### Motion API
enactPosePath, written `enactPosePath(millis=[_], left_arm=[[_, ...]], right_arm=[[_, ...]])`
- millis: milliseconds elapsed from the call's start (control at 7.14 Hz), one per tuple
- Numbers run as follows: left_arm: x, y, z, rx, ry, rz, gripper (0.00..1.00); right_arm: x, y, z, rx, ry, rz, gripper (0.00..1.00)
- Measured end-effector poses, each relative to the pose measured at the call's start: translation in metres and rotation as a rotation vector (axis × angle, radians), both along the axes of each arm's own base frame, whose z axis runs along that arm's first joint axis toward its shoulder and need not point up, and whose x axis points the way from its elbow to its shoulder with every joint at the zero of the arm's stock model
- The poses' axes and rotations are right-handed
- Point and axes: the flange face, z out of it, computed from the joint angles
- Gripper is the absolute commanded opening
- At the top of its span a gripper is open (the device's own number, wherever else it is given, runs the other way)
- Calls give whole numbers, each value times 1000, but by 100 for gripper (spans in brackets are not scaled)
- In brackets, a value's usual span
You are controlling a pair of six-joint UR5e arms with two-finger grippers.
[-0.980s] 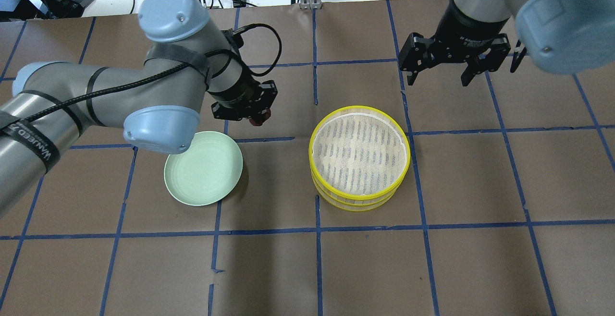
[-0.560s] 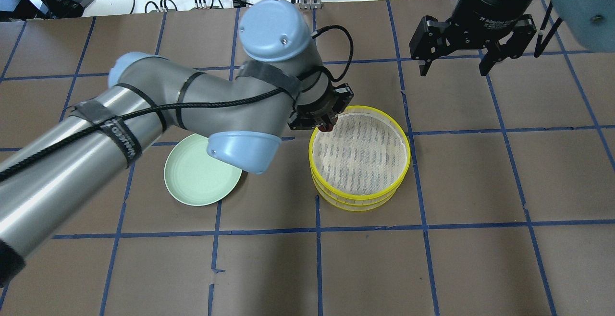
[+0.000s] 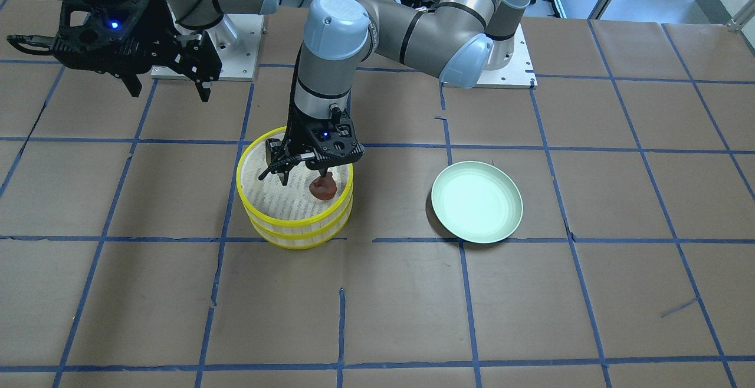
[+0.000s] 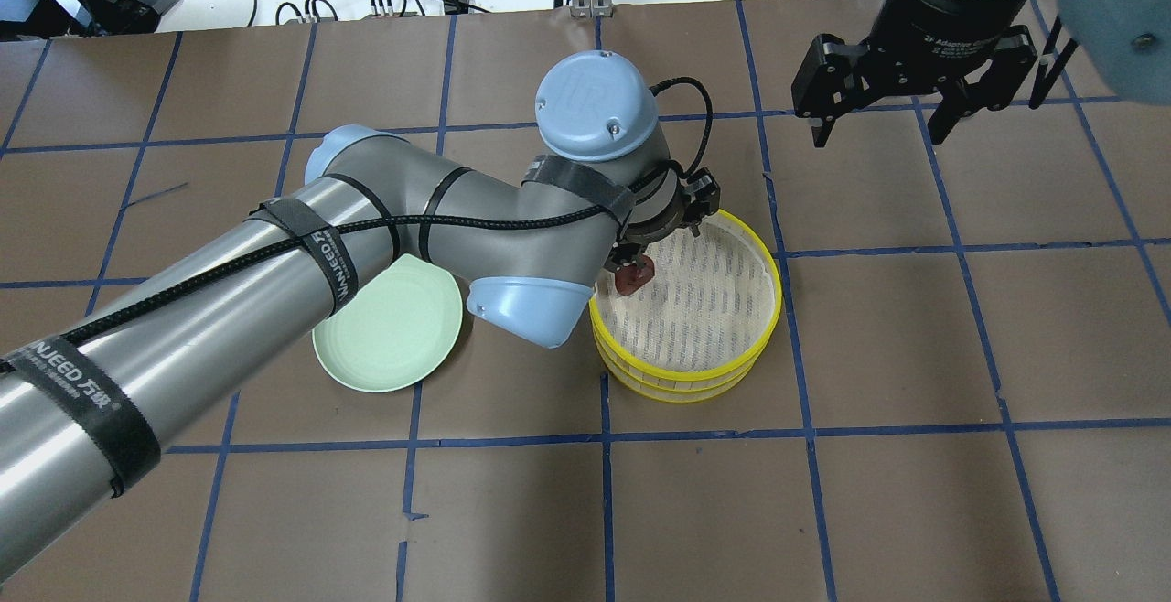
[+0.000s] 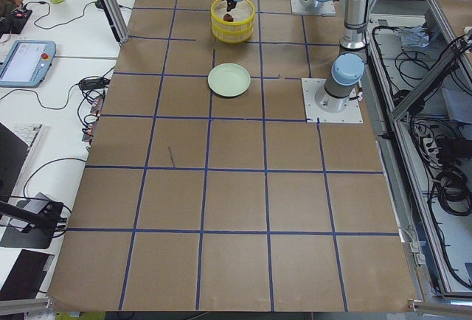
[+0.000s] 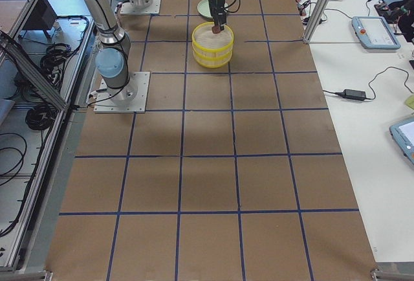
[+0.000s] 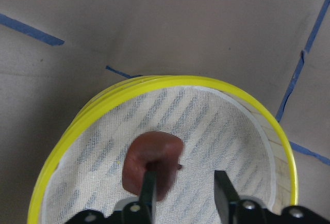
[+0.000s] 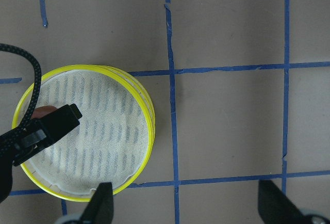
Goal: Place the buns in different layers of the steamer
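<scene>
Step in hand, as I judge it: you are releasing the dark bun into the upper tray.

You are holding the left gripper (image 3: 304, 177) low over the top layer (image 4: 778, 298), on the side of it nearest the pale green plate (image 4: 384, 346). Its jaws are standing apart, released, with nothing clamped. The reddish-brown bun (image 7: 154, 150) is lying on the white cloth lining inside the yellow rim, off to one side of the gap. One finger (image 7: 148, 193) is crossing in front of it in the wrist view. I cannot tell whether that finger is touching the bun.

The right gripper (image 4: 878, 138) is hanging well apart from the steamer, jaws wide, carrying nothing.

The white bun is showing in no view. The lower layer (image 4: 677, 390) is sitting under the top one, its inside hidden.

Doing it well:
- You are wanting a straight vertical lift with the jaws apart, so the near finger is not dragging the glossy bun or snagging the cloth.
- Avoid sideways travel until the fingertips are clearing the rim. The stack looks light, and a knock could be shifting the top layer off the lower one.
- While rising, be watching the wrist view to confirm the bun is resting on the cloth.
</scene>
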Motion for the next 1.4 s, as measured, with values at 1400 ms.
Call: enactPosePath(millis=[1400], left_arm=[[320, -10, 213, 111, -222, -373, 100]], right_arm=[[3, 1, -2, 4, -1, 12, 100]])
